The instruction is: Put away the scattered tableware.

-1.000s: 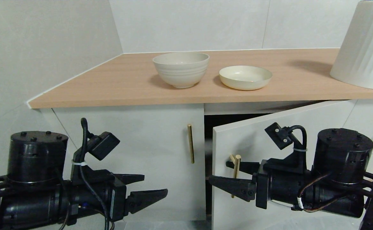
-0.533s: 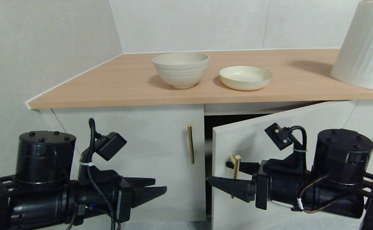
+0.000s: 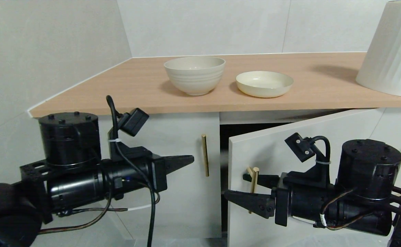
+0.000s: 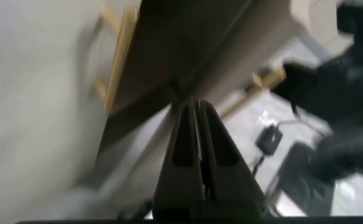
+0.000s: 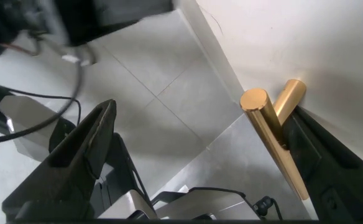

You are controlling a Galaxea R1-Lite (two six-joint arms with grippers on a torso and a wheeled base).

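Note:
A deep ribbed cream bowl [image 3: 195, 73] and a shallow cream dish [image 3: 264, 82] stand side by side on the wooden countertop [image 3: 118, 92]. Below them, the right cabinet door [image 3: 289, 137] hangs partly open. My right gripper [image 3: 235, 186] is open, its fingers either side of that door's brass handle [image 3: 253, 181] without clamping it. The right wrist view has the handle [image 5: 275, 137] between the spread fingers [image 5: 88, 149]. My left gripper [image 3: 191, 159] is shut on nothing, level with the closed left door's brass handle [image 3: 205, 154] and just left of it. Its closed tip [image 4: 192, 106] points at the doors.
A large white ribbed lampshade [image 3: 391, 51] sits at the right end of the countertop. Tiled walls close in the left side and back. The dark cabinet opening [image 3: 224, 144] lies between the two doors.
My left arm has risen and moved forward toward the left door's handle, and its fingers have gone from open to shut. The right arm has not moved.

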